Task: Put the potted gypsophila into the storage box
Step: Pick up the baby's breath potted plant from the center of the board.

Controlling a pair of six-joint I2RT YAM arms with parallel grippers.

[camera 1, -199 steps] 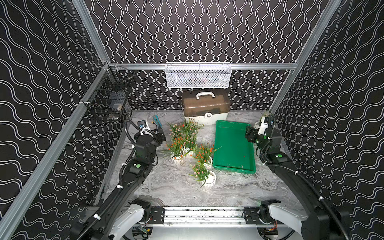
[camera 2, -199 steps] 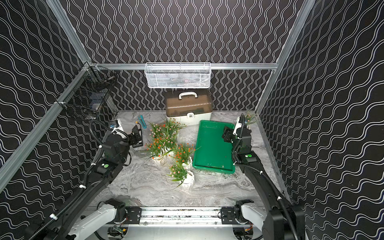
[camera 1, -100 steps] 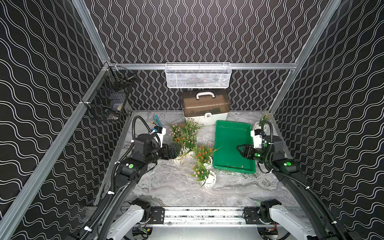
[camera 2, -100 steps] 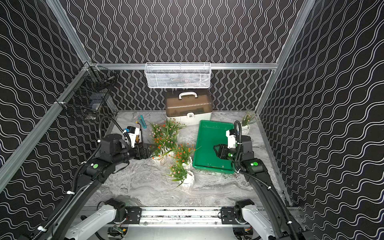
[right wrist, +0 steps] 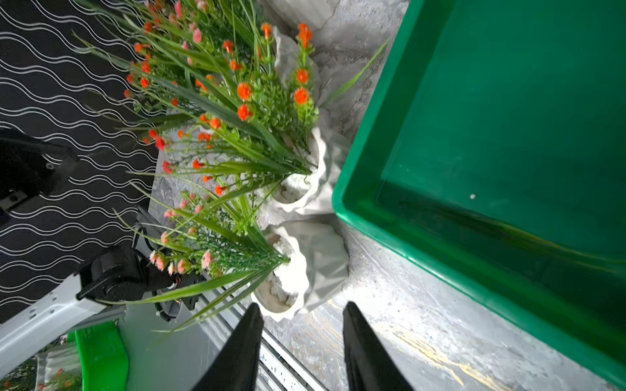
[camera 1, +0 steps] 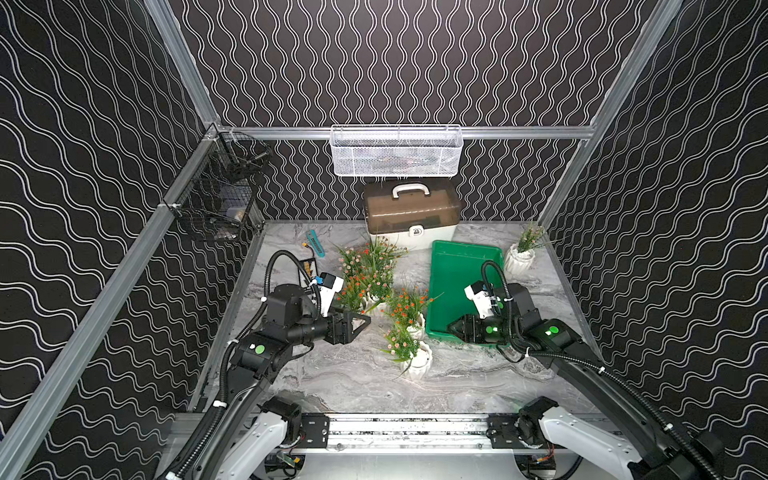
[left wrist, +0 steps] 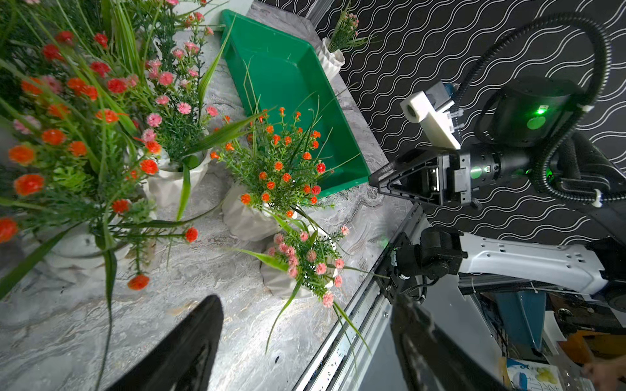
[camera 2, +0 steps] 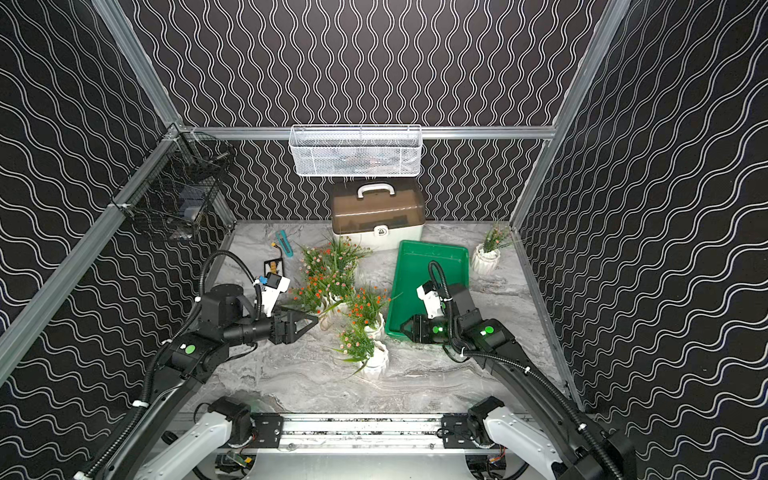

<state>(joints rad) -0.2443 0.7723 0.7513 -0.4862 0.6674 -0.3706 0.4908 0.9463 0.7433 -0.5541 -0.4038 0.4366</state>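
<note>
A white case with a brown translucent lid (camera 1: 411, 212) stands at the back of the grey marbled desk (camera 1: 332, 374), below a white wire-mesh basket (camera 1: 395, 151) hung on the wall. A teal stick-shaped thing (camera 1: 316, 242) lies towards the back left.

The shallow bright-green plastic tray (camera 1: 459, 266) sits on the desk's right half. The potted gypsophila (camera 1: 374, 276), green stems with orange and pink blossoms in white ribbed pots, crowd together just left of it. An orange-blossomed pot (camera 1: 409, 309) stands against the tray's left rim, with a leaf reaching over it. A sixth pot (camera 1: 519, 261) stands alone by the tray's far right corner.

The left tool (camera 1: 365, 321) is spread wide and empty at the cluster's left edge. The right tool (camera 1: 451, 328), at the tray's near left corner, has a narrower gap with nothing in it and points toward the nearest pink-blossomed pot (right wrist: 315, 264).
</note>
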